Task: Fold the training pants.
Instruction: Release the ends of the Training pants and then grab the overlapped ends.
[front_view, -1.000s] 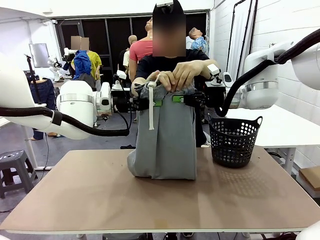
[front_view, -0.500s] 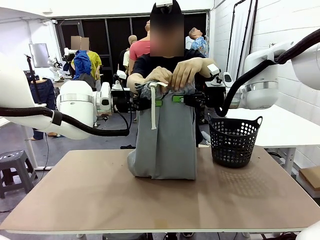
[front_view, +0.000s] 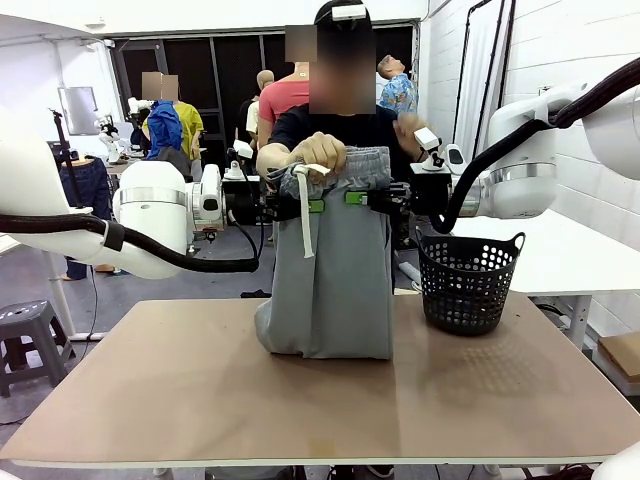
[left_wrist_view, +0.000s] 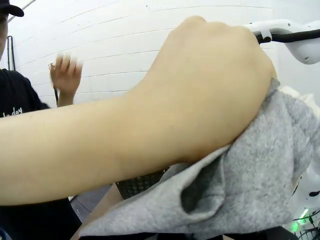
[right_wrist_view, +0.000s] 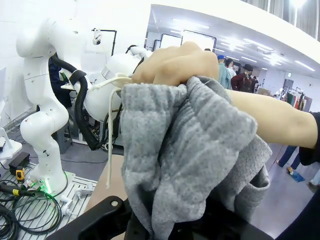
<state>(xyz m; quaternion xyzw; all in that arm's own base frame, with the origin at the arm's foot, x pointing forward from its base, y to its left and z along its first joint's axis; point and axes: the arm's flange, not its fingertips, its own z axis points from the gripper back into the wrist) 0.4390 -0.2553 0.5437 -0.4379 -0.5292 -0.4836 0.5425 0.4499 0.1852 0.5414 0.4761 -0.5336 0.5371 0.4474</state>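
The light grey training pants (front_view: 335, 275) hang upright over the table, their lower end bunched on the tabletop. My left gripper (front_view: 308, 206) and right gripper (front_view: 358, 197) are shut on the fabric just below the waistband, green pads showing. One hand of the person (front_view: 318, 152) grips the gathered waistband from above; the other hand (front_view: 408, 128) is lifted off to the side. The white drawstring (front_view: 304, 215) dangles down the front. In the left wrist view the person's forearm (left_wrist_view: 150, 125) lies over the grey fabric (left_wrist_view: 250, 185). The right wrist view shows the fabric (right_wrist_view: 170, 150) bunched under that hand (right_wrist_view: 175, 62).
A black mesh basket (front_view: 468, 283) stands on the table to the right of the pants. The brown tabletop (front_view: 200, 390) stretches bare in front. The person stands at the far edge, close behind the pants.
The person's hand on the picture's right has let go of the waistband and lifted away. The other hand stays on it. Both grippers have held still.
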